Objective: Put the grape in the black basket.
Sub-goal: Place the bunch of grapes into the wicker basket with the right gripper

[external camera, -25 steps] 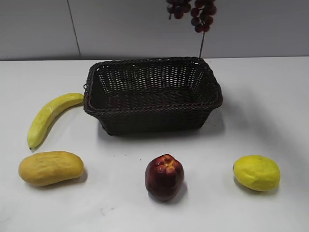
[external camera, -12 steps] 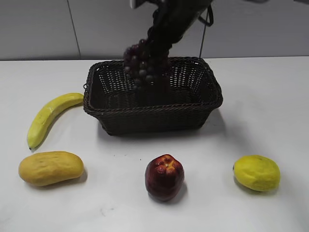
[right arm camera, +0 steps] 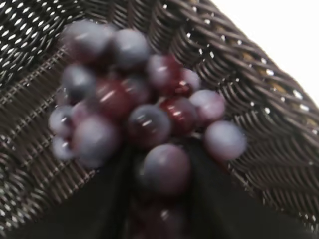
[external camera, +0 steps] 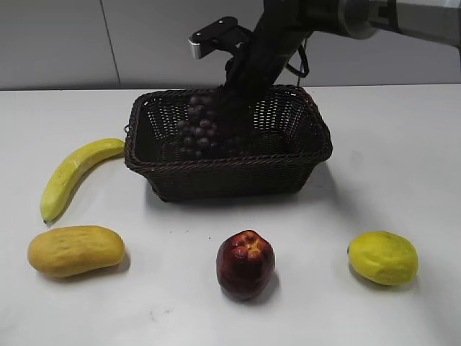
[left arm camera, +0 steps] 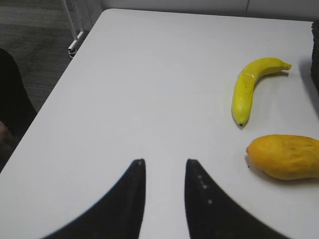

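Observation:
The black basket [external camera: 317, 148] stands at the back middle of the table. My right gripper [external camera: 229, 92] reaches down into it from above and is opening to let go of the grape [external camera: 202, 128], a bunch of dark purple-red grapes inside the basket. In the right wrist view the grape [right arm camera: 134, 114] fills the frame between my jaws [right arm camera: 162, 172], with the basket's woven wall [right arm camera: 264, 114] behind it. My left gripper [left arm camera: 163, 162] is open and empty over bare table at the left.
A yellow banana [external camera: 72, 173] and an orange-yellow mango [external camera: 75, 250] lie left of the basket; both show in the left wrist view, banana [left arm camera: 251, 87] and mango [left arm camera: 284, 157]. A dark red apple [external camera: 245, 264] sits in front, a lemon [external camera: 382, 257] front right.
My right arm has come down from the top of the view, lowering the grape from above the basket into it. The left gripper's earlier state is not shown.

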### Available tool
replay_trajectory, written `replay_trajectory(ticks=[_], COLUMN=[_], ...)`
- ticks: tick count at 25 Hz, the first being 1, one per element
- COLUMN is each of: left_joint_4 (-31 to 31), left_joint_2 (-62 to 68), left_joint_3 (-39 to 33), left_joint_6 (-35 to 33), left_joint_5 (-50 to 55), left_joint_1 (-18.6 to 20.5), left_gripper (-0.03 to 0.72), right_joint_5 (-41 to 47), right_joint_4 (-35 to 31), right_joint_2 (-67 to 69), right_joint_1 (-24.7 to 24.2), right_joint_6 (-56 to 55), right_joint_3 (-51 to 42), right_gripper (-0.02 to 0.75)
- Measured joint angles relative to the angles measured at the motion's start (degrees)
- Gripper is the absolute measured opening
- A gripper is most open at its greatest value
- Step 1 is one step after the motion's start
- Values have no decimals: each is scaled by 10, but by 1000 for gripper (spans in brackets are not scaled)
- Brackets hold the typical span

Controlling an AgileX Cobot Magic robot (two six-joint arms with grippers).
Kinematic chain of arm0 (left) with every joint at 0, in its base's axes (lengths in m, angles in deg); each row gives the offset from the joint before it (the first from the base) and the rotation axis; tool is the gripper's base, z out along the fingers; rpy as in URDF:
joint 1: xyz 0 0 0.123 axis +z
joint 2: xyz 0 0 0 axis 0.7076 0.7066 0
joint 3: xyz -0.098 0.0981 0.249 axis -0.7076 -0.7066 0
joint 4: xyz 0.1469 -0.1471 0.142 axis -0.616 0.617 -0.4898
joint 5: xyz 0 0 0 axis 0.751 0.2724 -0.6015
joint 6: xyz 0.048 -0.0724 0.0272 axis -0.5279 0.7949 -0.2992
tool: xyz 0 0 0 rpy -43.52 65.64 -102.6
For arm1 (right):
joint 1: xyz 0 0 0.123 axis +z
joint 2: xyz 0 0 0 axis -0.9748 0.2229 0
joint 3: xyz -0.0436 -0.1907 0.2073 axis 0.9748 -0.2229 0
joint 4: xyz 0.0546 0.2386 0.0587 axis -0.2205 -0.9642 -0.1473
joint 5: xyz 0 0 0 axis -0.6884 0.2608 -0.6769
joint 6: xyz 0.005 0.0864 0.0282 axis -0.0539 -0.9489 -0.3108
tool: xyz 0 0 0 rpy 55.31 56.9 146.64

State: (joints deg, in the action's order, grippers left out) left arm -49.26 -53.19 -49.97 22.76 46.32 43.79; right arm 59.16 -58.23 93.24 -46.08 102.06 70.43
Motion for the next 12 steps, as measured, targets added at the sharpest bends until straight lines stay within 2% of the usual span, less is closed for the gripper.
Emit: replay_trajectory(ticks=[1,3,8,12], left_joint_4=[0,0,0,0], left_joint_2=[0,0,0,0], left_joint_3=[0,0,0,0], left_joint_6=[0,0,0,0], left_joint_5=[0,0,0,0], left_joint_1=[0,0,0,0], left_gripper=[216,216,216,216], right_joint_5=[6,8,16,46], right_joint_4=[1,4,25,26], right_joint_2=[-4,-17,-86,-132], right_joint_1=[0,0,-21,-94], right_joint_6=[-1,-1,-29,-76], right_joint_3=[0,0,0,1], right_gripper=[564,599,591,591])
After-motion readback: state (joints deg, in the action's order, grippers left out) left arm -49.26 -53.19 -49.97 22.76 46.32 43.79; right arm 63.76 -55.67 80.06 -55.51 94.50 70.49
